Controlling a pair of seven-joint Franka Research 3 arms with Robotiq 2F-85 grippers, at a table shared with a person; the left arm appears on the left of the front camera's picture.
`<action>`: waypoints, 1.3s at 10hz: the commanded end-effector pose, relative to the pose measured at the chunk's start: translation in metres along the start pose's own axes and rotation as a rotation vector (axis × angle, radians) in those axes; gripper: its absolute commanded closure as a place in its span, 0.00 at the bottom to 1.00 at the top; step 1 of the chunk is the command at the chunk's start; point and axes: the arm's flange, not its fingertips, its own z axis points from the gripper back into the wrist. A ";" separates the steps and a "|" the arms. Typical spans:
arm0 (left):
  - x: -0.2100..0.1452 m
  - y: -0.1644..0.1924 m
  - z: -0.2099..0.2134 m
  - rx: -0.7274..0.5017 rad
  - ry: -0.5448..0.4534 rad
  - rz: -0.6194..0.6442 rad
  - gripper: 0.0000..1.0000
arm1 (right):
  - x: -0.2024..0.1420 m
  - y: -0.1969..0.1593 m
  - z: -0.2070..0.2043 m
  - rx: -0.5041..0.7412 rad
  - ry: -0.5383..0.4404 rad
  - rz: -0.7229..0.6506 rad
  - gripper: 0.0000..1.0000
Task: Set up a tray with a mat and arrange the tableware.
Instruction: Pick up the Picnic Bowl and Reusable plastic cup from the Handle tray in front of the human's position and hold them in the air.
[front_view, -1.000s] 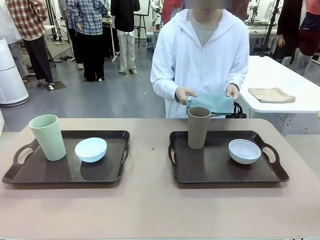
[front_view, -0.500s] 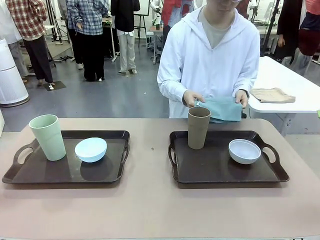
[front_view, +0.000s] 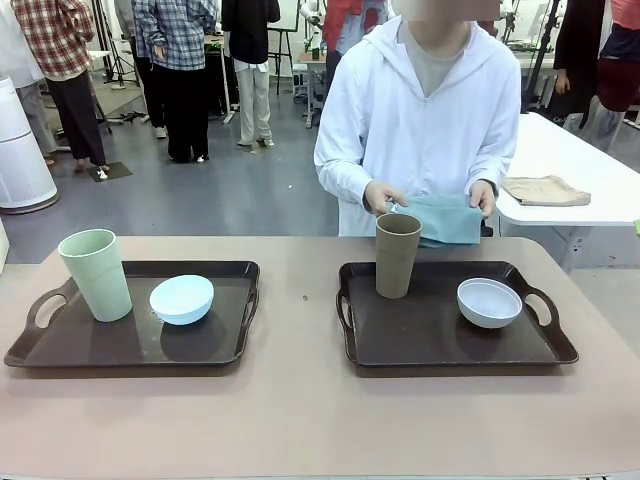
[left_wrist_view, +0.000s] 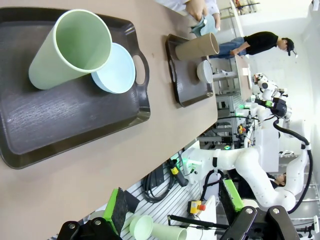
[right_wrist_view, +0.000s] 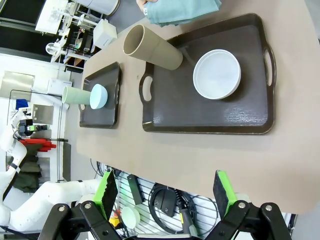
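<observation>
Seen from the wrist cameras on the robot's side of the table (front_view: 300, 420), the left gripper (left_wrist_view: 175, 207) and the right gripper (right_wrist_view: 164, 194) each hang off the near edge with green-padded fingers spread wide and nothing between them. The front camera looks straight across the tabletop.

Two dark brown handled trays lie side by side, apart from each other. The left tray (front_view: 120, 345) carries one pale green cup (front_view: 97, 275), upright, with one light blue bowl (front_view: 182, 298) just beside it. The right tray (front_view: 430, 335) carries one brown cup (front_view: 396, 256), upright near its far rim, and one white bowl (front_view: 489, 302), which stands apart from the cup. That makes two cups and two bowls, one pair to a tray. Neither tray has a mat in it.

At the far side a person in a white hooded top (front_view: 420, 110) holds one folded teal mat (front_view: 445, 218) above the table's far edge, one hand (front_view: 383, 195) at one end and the other hand (front_view: 482, 197) at the opposite end. From the front the brown cup stands before part of the mat; the right wrist camera shows the mat beyond that tray's far rim.

Behind, a folded beige cloth (front_view: 545, 190) lies on a white side table (front_view: 570, 150), and several bystanders (front_view: 180, 70) stand farther off.
</observation>
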 end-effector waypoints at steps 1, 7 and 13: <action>0.000 0.000 0.001 -0.016 -0.003 -0.007 0.00 | 0.001 -0.001 -0.001 0.024 0.002 0.012 0.00; 0.000 0.000 0.001 -0.016 -0.003 -0.007 0.00 | 0.001 -0.001 -0.001 0.024 0.002 0.012 0.00; 0.000 0.000 0.000 0.001 0.000 0.001 0.00 | 0.000 0.000 0.000 -0.001 0.000 0.001 0.00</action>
